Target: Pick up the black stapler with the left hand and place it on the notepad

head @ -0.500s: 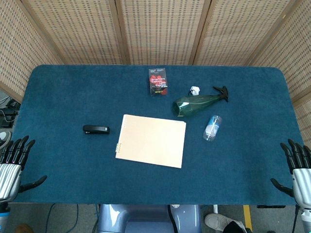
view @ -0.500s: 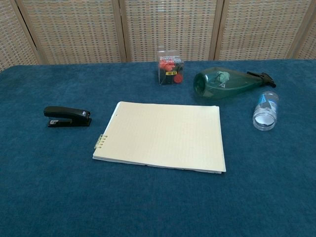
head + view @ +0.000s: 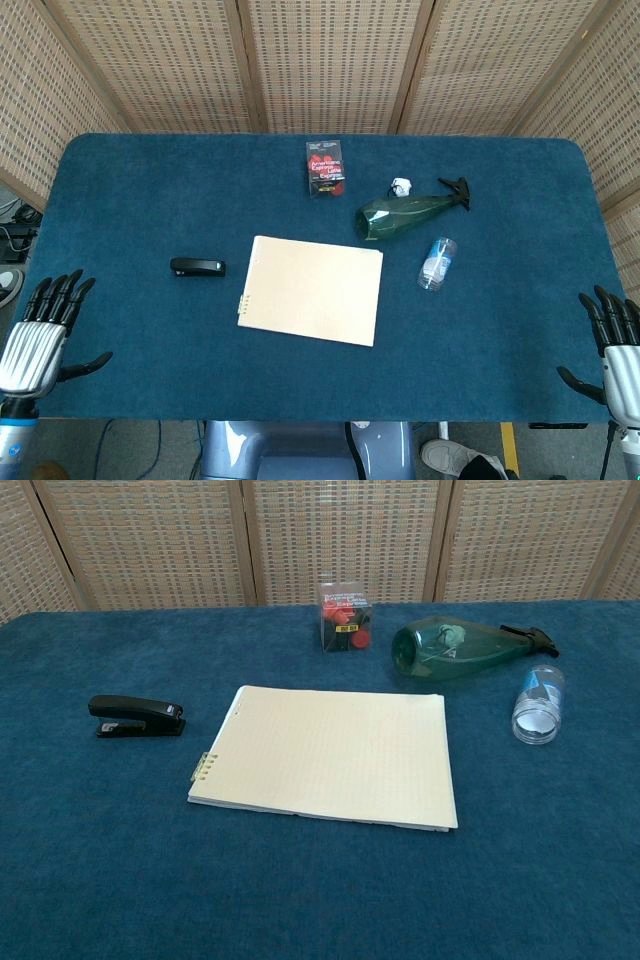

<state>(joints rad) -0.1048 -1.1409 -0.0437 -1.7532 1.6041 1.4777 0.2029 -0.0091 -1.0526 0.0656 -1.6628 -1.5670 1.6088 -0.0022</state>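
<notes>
On the blue tabletop the black stapler is lying untouched just left of the notepad, while the left hand is hovering empty at the near-left edge, fingers spread ready for a reach, and the right hand is idling likewise opposite.

On the blue tabletop the black stapler lies just left of the notepad, not touching it. The left hand hovers at the near left edge with its fingers spread, empty. The right hand does likewise at the near right edge.
</notes>
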